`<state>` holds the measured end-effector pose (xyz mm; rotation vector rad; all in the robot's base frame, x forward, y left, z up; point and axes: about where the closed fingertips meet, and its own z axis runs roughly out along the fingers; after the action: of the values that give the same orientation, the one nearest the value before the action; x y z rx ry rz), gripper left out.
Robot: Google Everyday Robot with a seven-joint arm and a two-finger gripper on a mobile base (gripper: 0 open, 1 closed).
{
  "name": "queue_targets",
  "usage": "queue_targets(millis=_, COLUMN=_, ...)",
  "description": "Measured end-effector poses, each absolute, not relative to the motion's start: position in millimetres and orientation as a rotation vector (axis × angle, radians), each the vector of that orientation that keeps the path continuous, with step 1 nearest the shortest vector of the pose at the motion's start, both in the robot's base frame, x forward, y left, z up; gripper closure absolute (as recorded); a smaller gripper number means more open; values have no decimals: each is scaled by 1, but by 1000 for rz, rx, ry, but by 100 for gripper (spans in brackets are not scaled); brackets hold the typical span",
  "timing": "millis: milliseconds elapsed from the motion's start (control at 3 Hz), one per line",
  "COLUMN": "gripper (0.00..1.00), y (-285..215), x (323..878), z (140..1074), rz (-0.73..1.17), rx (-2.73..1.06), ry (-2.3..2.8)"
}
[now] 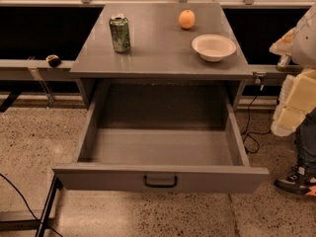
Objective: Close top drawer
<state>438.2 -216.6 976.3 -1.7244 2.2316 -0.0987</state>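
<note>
The top drawer point(160, 147) of the gray cabinet is pulled far out toward me and is empty inside. Its flat gray front panel point(98, 177) faces me low in the view, with a small black bar handle point(160, 181) at its centre. My gripper point(292, 100) shows as pale cream blocks at the right edge of the view, to the right of the drawer's right side wall and above floor level. It is apart from the drawer and from the handle. Nothing is seen held in it.
On the cabinet top point(158, 48) stand a green can point(119, 33), an orange point(186, 19) and a white bowl point(214, 47). A person's leg and shoe point(297, 177) are at the right by the drawer's front corner. Cables point(249, 132) lie on the speckled floor.
</note>
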Motion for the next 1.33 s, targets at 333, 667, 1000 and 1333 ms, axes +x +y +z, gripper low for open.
queue_targets(millis=333, gripper=0, y=-217, x=438, z=976, rz=-98, rx=-1725, ry=2231)
queue_targets(millis=667, gripper=0, y=-210, x=442, z=939, rz=-6, rx=-1782, ry=2209)
queue_targets(millis=1000, gripper=0, y=-199, x=435, z=871, rz=133, rx=-1851, ry=2142)
queue_targets(millis=1333, gripper=17, y=-189, x=421, z=803, rz=209, rx=-1883, ry=2078)
